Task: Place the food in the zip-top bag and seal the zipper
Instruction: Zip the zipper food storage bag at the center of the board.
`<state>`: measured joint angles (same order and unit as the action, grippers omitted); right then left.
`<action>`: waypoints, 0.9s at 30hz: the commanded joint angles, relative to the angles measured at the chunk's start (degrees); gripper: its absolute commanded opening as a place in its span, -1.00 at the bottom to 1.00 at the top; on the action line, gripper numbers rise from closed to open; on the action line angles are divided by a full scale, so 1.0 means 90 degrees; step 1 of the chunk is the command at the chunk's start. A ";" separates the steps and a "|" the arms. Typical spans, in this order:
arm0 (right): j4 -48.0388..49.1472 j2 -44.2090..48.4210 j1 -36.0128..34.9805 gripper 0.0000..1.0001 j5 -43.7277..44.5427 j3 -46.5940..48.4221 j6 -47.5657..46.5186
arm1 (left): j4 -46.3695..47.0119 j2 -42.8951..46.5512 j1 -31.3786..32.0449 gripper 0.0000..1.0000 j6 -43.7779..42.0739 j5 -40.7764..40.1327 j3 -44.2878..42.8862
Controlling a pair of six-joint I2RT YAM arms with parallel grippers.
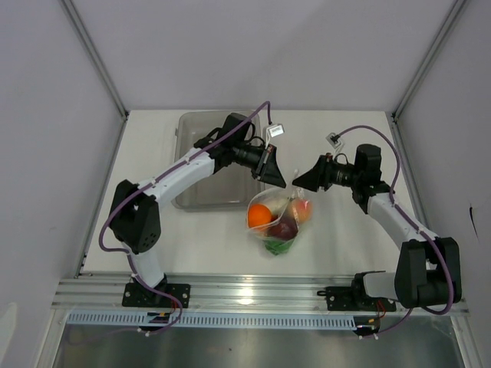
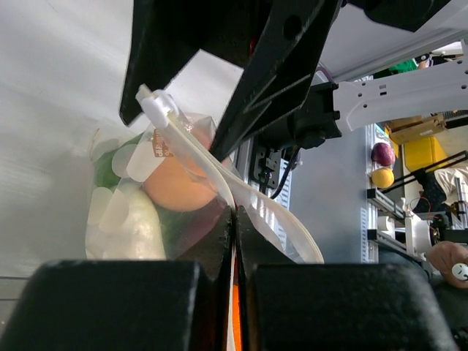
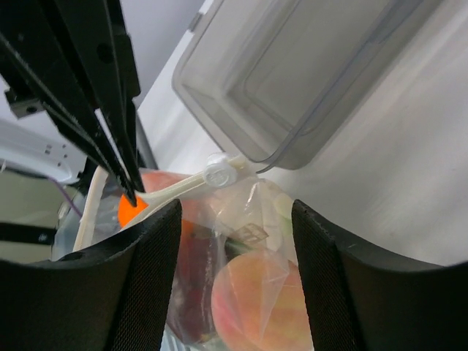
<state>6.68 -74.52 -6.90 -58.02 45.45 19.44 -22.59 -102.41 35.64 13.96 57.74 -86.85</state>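
Left gripper (image 1: pixel 279 182) clenched on zipper (image 3: pixel 175 191) at bag (image 1: pixel 278 234) mouth. Right gripper (image 1: pixel 298 182) released, jaws wide, over bag by white slider (image 3: pixel 219 174). Food incl. orange (image 1: pixel 259 217) inside bag, mid-table, beside grey tray (image 1: pixel 192 130) near corner

The grey tray (image 1: pixel 192 153) hems in the zip-top bag (image 1: pixel 270 230) at far left; bare tabletop (image 1: pixel 330 239) lies open to its right and front.
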 commanded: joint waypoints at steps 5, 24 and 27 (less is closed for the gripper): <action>0.1065 0.0038 -0.0132 0.05 -0.0955 -0.0245 0.0388 | 0.0137 -0.0018 -0.0044 -0.99 0.0100 0.0128 -0.0438; -0.0428 0.1188 -0.0610 -1.00 0.0479 -0.0168 0.0584 | -0.0048 0.1464 0.0063 0.46 -0.0319 -0.1238 0.0479; -0.0964 0.1463 -0.0698 -1.00 0.0860 0.0008 0.0769 | -0.0282 0.1847 0.0385 0.57 -0.0651 -0.1785 0.0509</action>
<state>2.39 -64.64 -12.34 -54.78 43.20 24.03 -25.10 -92.14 36.45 12.25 47.29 -82.17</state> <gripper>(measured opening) 0.005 0.769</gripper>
